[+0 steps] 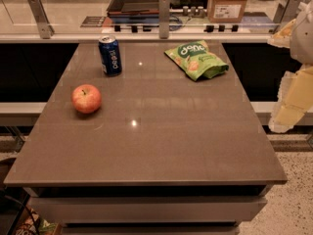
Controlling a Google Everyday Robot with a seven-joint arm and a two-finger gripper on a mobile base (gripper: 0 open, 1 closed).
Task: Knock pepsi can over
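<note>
The pepsi can (109,56) is dark blue with white lettering and a silver top. It stands upright at the back left of the grey-brown table (161,146). My gripper (289,112) hangs at the right edge of the view, beyond the table's right side and far from the can. Nothing touches the can.
A red apple (86,98) sits on the table in front of the can, to its left. A green snack bag (196,59) lies at the back right. A glass barrier with metal posts (164,16) runs behind the table. A cardboard box (229,3) stands beyond it.
</note>
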